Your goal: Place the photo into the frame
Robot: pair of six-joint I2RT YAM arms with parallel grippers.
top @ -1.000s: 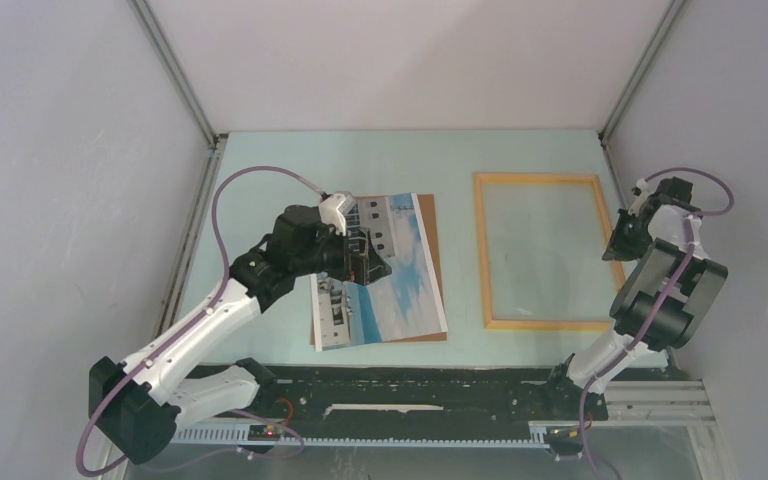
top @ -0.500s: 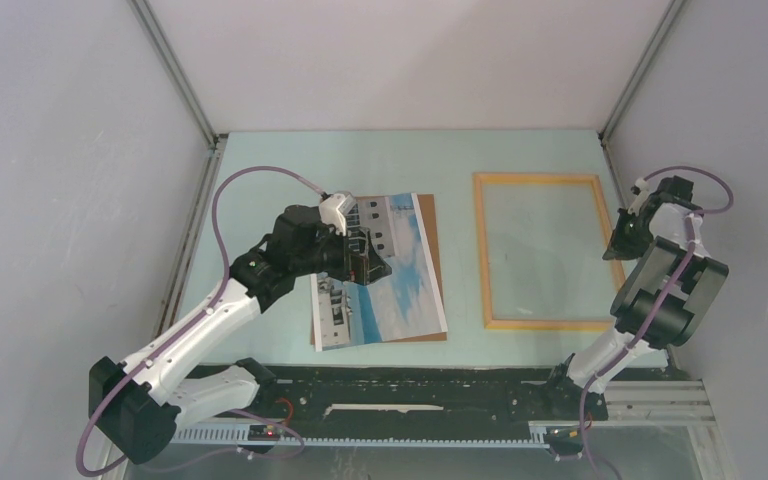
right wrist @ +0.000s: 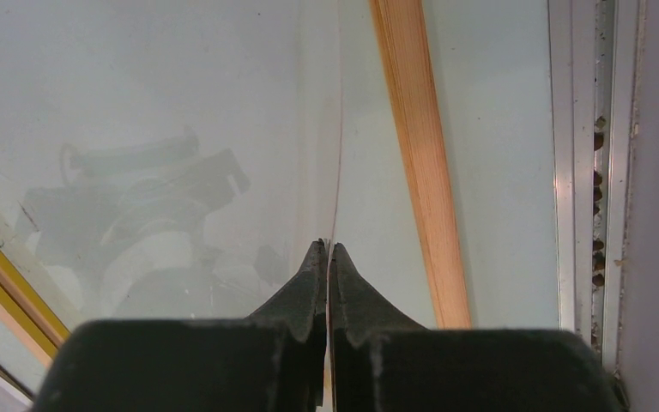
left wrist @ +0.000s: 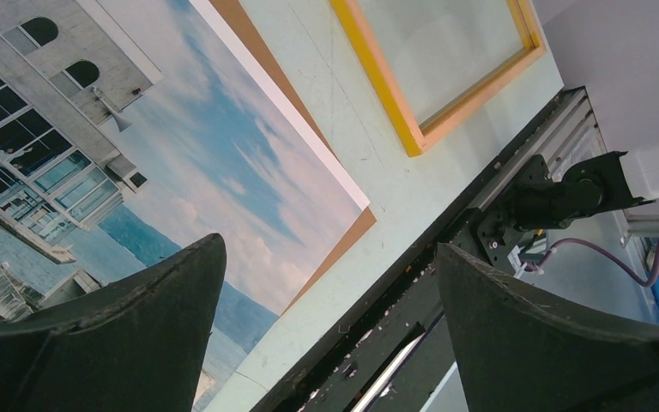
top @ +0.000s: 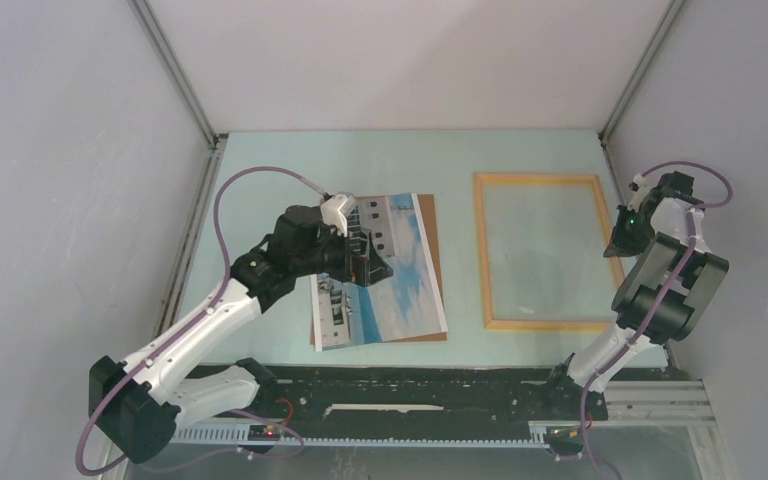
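photo [top: 385,275]: paper print of a white building against blue sky and cloud, narrow white border, lying face up on the left half of the table [top: 410,160], slightly skewed. it rests on a brown board [top: 428,215] whose edge shows along the print's right side and far corner. frame [top: 545,250]: thin yellow-orange wood, lying flat on the right half of the table, a bare strip of table between it and the print; the table shows through its clear pane [right wrist: 137,112]. the print is outside the frame. left gripper [top: 372,262]: poised over the middle of the print's left part, jaws spread wide, nothing between them; in the wrist view one dark finger [left wrist: 137,326] hangs above the print and the other [left wrist: 549,335] sits out past its near edge, over the black rail. right gripper [top: 615,245]: at the frame's right rail, fingers [right wrist: 309,283] pressed together tip to tip. in its wrist view a thin pale line runs up from the tips across the pane, with the wooden rail just to the right; whether the tips pinch that thin edge cannot be told.
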